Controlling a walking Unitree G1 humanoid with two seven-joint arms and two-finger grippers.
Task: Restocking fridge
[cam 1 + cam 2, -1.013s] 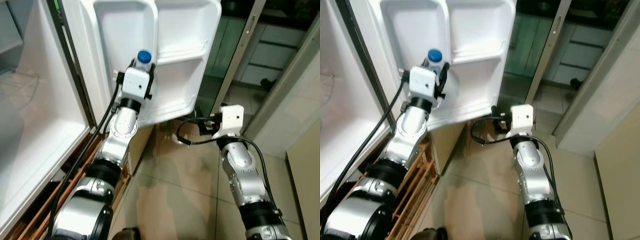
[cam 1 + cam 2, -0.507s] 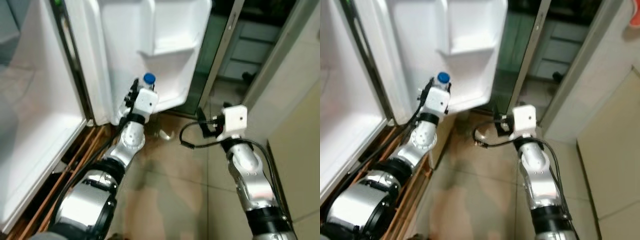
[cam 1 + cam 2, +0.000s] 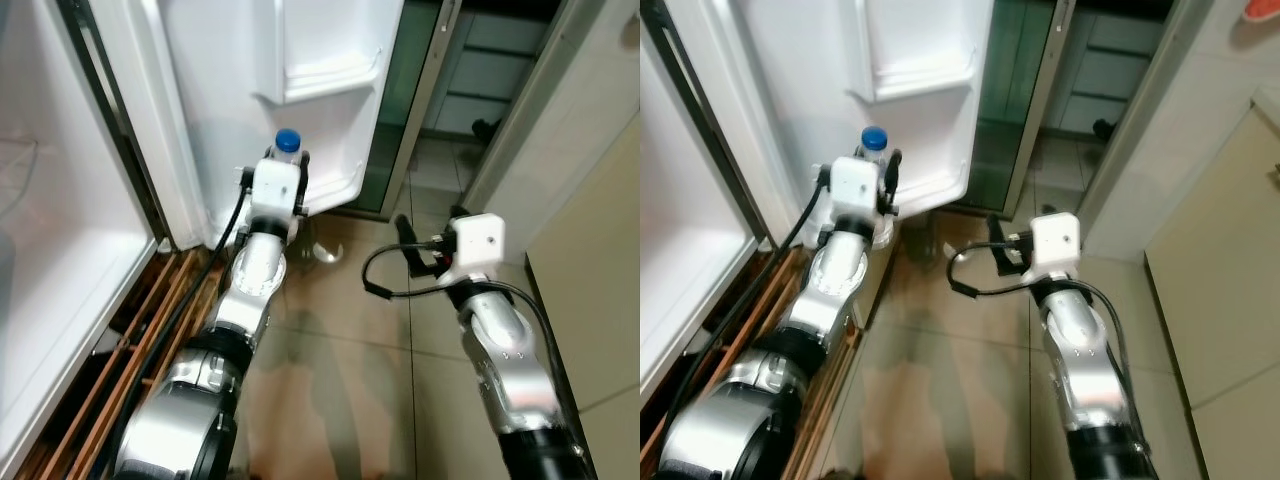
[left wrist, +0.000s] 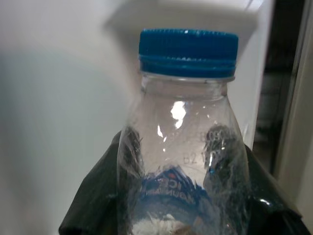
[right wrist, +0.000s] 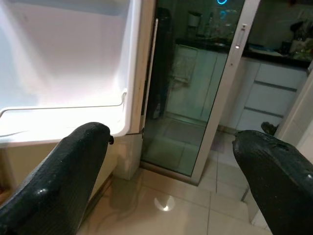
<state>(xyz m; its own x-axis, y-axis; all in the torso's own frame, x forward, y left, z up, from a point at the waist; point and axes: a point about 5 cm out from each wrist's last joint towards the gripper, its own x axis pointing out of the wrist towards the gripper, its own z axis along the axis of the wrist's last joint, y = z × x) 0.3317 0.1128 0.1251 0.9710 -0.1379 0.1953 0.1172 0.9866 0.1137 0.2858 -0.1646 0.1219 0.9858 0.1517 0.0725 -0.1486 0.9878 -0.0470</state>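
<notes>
nearest us our right gripper (image 5: 166, 176) hangs over the tiled floor (image 3: 380, 340), its two black fingers (image 5: 73, 171) spread wide with nothing between them, idle beside the fridge.

a little further, our left gripper (image 3: 277, 182) is clamped round the shoulder of a clear bottle (image 4: 185, 147) with a blue cap (image 4: 188, 51), held upright just in front of the lower part of the open door (image 3: 330, 160).

we judge the bottle light and rigid near the neck but thin-walled and a bit springy lower down, so a hard squeeze would dent it; the plastic looks smooth and could slip. holding it at the shoulder under the cap ring, as now, seems the safest place. whether it is full we cannot tell.

beyond it the door shelf (image 3: 320, 85) sits higher, white and bare, where we guess the bottle should go.
</notes>
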